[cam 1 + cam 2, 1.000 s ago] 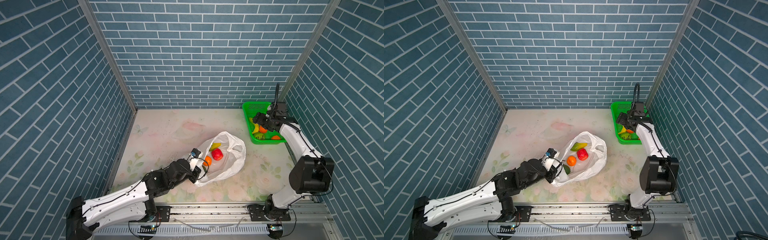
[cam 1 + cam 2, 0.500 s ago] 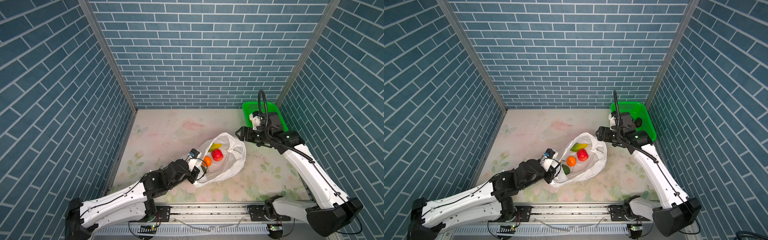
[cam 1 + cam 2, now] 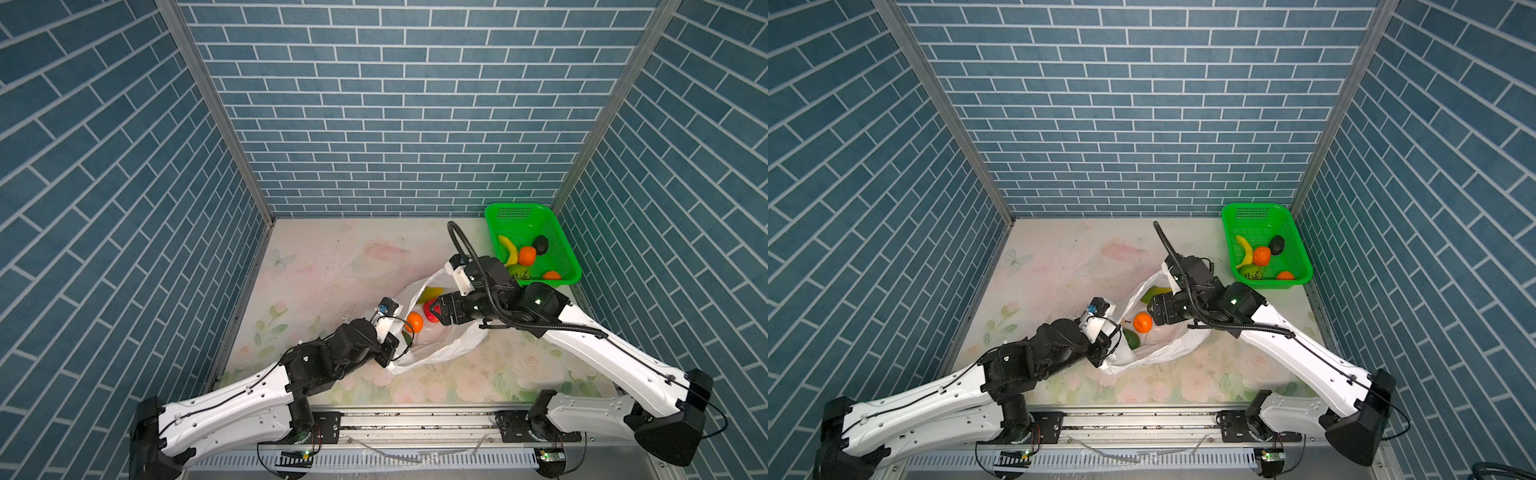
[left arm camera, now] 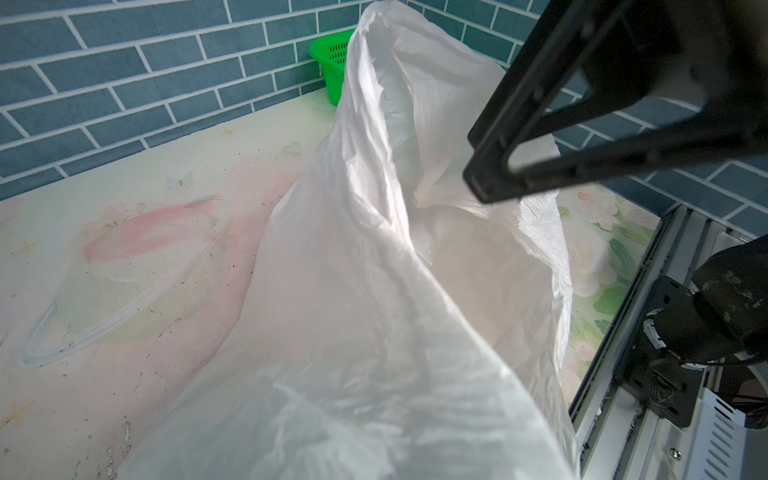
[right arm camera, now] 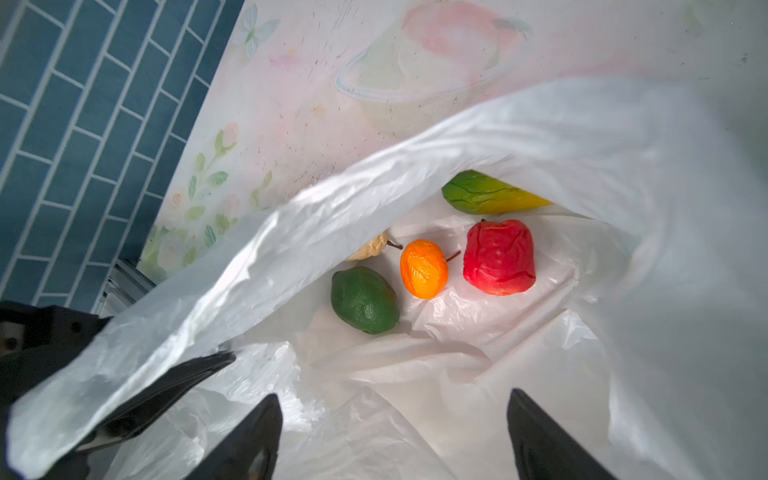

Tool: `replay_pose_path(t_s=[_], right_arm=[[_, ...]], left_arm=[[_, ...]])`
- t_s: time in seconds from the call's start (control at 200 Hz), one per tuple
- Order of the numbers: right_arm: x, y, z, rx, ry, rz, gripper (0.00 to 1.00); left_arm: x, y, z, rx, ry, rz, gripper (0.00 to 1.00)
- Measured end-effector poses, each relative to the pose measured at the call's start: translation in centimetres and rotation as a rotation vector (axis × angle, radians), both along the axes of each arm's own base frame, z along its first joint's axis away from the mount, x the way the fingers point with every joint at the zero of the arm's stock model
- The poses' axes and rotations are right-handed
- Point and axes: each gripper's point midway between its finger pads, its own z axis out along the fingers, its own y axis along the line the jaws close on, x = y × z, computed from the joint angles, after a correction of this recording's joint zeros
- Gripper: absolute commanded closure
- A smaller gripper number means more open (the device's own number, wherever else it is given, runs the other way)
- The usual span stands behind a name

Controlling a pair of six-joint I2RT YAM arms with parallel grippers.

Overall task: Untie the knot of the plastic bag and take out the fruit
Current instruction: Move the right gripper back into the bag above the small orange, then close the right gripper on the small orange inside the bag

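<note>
The white plastic bag (image 3: 451, 351) (image 3: 1169, 345) (image 4: 353, 291) lies mid-table with its mouth wide open; the knot is out of view. My left gripper (image 3: 392, 352) (image 3: 1105, 354) is shut on the bag's near rim, and the film hides its jaws in the left wrist view. My right gripper (image 3: 434, 311) (image 3: 1152, 313) (image 5: 394, 397) hangs open over the mouth, holding nothing. Fruit lies inside below it: an orange tangerine (image 5: 424, 269) (image 3: 414, 322), a bumpy red one (image 5: 498, 257), a yellow-green mango (image 5: 490, 193), a green avocado (image 5: 364, 300) and a cream one (image 5: 370, 249) half under the rim.
A green basket (image 3: 563, 245) (image 3: 1298, 241) (image 4: 332, 62) stands in the back right corner with a banana, two orange fruits, a dark avocado and a kiwi half inside. Blue brick walls close three sides. A metal rail (image 3: 415, 419) runs along the front edge.
My right arm has swung from the green basket to over the bag's mouth, its jaws staying open. The left gripper has kept its hold on the bag rim.
</note>
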Motion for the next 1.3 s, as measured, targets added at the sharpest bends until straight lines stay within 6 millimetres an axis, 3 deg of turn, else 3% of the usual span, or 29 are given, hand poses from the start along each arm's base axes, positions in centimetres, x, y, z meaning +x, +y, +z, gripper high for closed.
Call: replay_pose_path(t_s=[0.29,0.665,0.9,1.135,1.3], right_arm=[[-2.2,0.0,-8.1,-0.129,-0.003,0.047,0.18],[-5.2,-1.9,-16.3,-0.276,0.057,0.081,0.19],[-5.1,-1.5,-17.2,-0.305,0.074,0.079,0.16],[-2.9,2.8,-15.4,-0.234,0.040,0.069,0.16],[-1.7,4.6,-15.9,-0.195,0.034,0.051,0.16]], left_arm=[[0.1,0.1,0.0,-0.005,0.003,0.015,1.00],[0.3,0.2,0.1,-0.017,0.012,0.035,1.00],[0.2,0.2,0.1,-0.021,0.017,0.033,1.00],[0.1,0.2,0.2,-0.033,0.028,0.032,1.00],[0.1,0.2,0.1,-0.031,0.030,0.033,1.00]])
